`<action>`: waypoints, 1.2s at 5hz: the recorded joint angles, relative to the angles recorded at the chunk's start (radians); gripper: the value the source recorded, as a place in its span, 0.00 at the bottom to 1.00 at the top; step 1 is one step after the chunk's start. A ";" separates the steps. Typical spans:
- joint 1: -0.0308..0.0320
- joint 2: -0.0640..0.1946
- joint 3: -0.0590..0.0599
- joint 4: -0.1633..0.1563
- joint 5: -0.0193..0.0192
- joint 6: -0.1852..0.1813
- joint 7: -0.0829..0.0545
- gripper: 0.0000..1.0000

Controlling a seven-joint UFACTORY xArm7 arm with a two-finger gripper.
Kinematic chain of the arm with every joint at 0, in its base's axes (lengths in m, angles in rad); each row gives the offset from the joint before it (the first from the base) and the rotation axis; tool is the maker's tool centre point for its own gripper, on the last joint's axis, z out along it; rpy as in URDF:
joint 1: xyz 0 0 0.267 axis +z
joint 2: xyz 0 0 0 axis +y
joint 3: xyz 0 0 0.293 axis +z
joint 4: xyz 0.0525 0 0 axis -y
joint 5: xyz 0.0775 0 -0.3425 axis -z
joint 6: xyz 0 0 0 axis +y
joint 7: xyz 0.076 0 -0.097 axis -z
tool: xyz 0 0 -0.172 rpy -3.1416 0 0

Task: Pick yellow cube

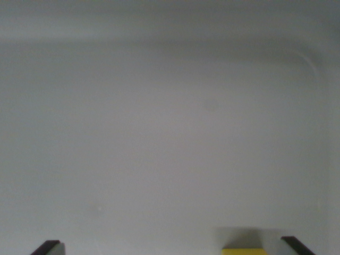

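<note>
Sitting at the near edge close to the right finger, the yellow cube [244,251] lies off-centre between the gripper [172,247]'s spread-apart fingers, so closing may nudge it sideways.

yellow cube [244,251] cropped, end effector [172,247] fingertips cropped

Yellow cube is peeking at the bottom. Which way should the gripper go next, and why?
Probably slide toward the wrist view's right. The cube sits close to the right-hand finger, far from the left one, so the open gripper isn't centred on it yet.
</note>
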 joint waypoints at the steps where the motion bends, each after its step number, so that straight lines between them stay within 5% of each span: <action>1: 0.0000 0.000 0.000 0.000 0.0000 0.000 0.000 0.00; 2: -0.0097 0.010 -0.008 -0.041 0.0029 -0.047 -0.024 0.00; 3: -0.0097 0.010 -0.008 -0.041 0.0029 -0.047 -0.024 0.00; 4: -0.0191 0.020 -0.015 -0.080 0.0057 -0.092 -0.047 0.00; 5: -0.0191 0.020 -0.015 -0.080 0.0057 -0.092 -0.047 0.00; 6: -0.0289 0.031 -0.023 -0.122 0.0087 -0.140 -0.071 0.00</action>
